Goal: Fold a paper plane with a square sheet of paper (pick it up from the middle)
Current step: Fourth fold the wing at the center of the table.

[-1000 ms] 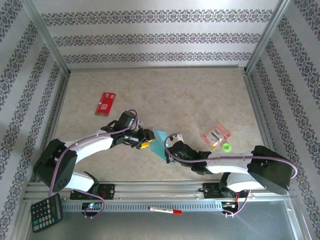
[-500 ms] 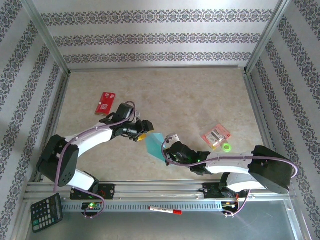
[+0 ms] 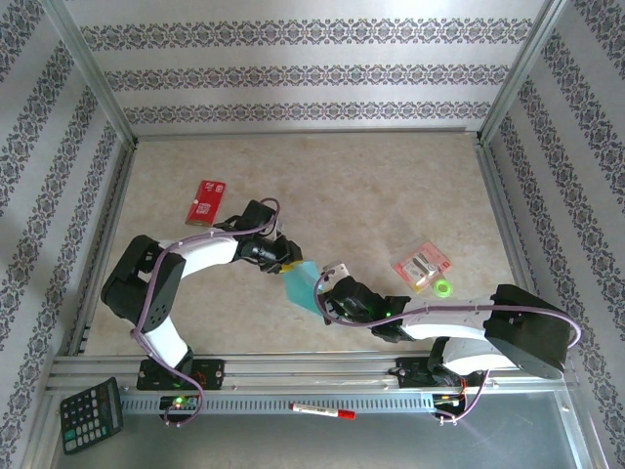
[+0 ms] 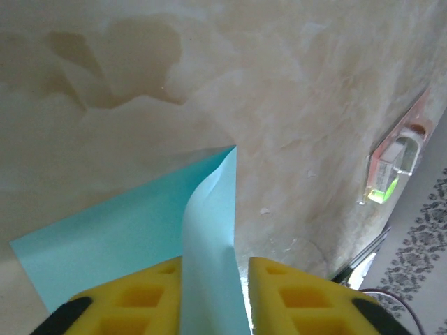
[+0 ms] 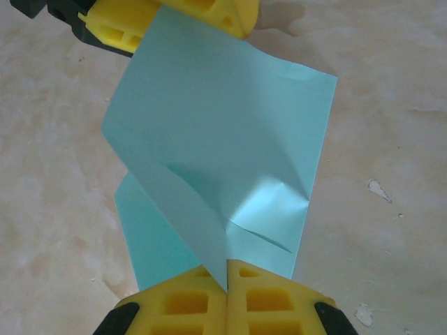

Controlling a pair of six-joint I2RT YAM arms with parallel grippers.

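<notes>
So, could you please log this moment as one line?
right fingers: pinching square sheet of paper | left fingers: astride opposite edge, grip unclear | paper: curled

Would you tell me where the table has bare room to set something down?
Bare: the table's far half, beyond the red packet and pink packet. Crowded: mid-table, where the left pincer and right pincer meet at the paper.

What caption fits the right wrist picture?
Right end effector pinches the square sheet of paper; left end effector straddles its far edge.
</notes>
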